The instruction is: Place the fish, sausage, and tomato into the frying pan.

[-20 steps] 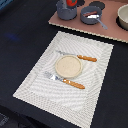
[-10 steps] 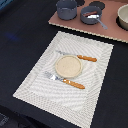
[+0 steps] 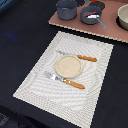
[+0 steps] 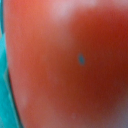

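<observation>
One tomato (image 4: 64,64) fills wrist view (placemat (image 3: 40,87) setting unchanged).

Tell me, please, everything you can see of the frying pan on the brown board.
The frying pan is a shallow, round, dark grey pan that looks like metal. Its single long, straight grey handle points toward the placemat. It sits upright on the brown board, close beside the deeper grey pot; whether they touch cannot be told. Something reddish and whitish lies inside the pan, too small to identify.
</observation>
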Robot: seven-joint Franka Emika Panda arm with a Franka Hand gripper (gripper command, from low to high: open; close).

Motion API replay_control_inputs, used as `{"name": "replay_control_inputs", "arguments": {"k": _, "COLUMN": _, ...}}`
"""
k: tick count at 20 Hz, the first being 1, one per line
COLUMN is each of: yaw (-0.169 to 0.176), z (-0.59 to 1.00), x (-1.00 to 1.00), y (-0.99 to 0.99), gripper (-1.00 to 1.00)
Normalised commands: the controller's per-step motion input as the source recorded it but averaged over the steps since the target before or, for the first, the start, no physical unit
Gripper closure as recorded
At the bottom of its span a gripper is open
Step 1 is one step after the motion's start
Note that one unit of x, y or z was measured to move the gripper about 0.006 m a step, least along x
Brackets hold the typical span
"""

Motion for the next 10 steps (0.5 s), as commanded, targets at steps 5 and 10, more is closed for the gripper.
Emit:
{"name": "replay_control_inputs", "arguments": {"k": 5, "yaw": 0.0, "z": -0.18, "x": 0.25, "y": 0.5, "gripper": 1.0}}
{"name": "replay_control_inputs", "arguments": {"k": 10, "yaw": 0.0, "z": -0.25, "x": 0.04, "y": 0.39, "gripper": 1.0}}
